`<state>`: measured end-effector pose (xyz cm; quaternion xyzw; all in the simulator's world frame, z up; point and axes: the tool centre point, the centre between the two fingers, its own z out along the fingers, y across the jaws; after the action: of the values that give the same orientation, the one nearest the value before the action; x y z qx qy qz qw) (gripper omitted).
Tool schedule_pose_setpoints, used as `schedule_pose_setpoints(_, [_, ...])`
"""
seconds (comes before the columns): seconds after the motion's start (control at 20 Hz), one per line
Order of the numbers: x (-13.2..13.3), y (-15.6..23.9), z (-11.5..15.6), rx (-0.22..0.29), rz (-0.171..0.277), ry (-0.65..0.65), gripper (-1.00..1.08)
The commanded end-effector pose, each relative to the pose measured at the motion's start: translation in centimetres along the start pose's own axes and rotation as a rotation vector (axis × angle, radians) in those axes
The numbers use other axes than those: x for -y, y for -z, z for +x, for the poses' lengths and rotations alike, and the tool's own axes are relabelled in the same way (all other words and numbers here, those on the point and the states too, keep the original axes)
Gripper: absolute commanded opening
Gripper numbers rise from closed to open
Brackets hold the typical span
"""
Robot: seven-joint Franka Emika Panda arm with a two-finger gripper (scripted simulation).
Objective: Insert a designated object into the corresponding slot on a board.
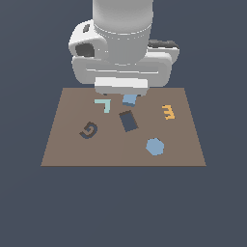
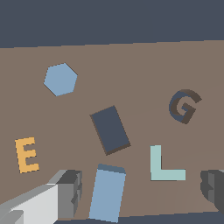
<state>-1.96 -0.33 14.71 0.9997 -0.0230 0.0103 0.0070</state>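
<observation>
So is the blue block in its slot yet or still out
Out. The blue block lies on the board beside the empty dark slot, between the open gripper fingers.

- We see soft, even light in both views, not bright and not dark.
- We cannot tell where the light comes from.
- The arm [image 1: 123, 43] is the brightest thing, pale grey with gentle shading on its sides.
- The board [image 1: 62, 144] is one flat brown with no shine or glare.
- We find no clear shadows under the shapes.
- Edges look a bit jagged, but nothing is blurry.
- Lines stay straight near the picture edges.
</observation>
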Motion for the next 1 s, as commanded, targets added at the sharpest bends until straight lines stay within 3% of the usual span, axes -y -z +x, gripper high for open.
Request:
schedule_pose_setpoints(0.0, [0.3, -1.4, -1.3, 0.004, 0.001, -0.025, 1.00])
schedule_pose_setpoints(0.5, [1.8, -7.2, -6.5, 0.017, 0.008, -0.134, 1.00])
schedule_pose_setpoints(0.95, [2.7, -9.5, -8.4, 0.022, 0.011, -0.176, 1.00])
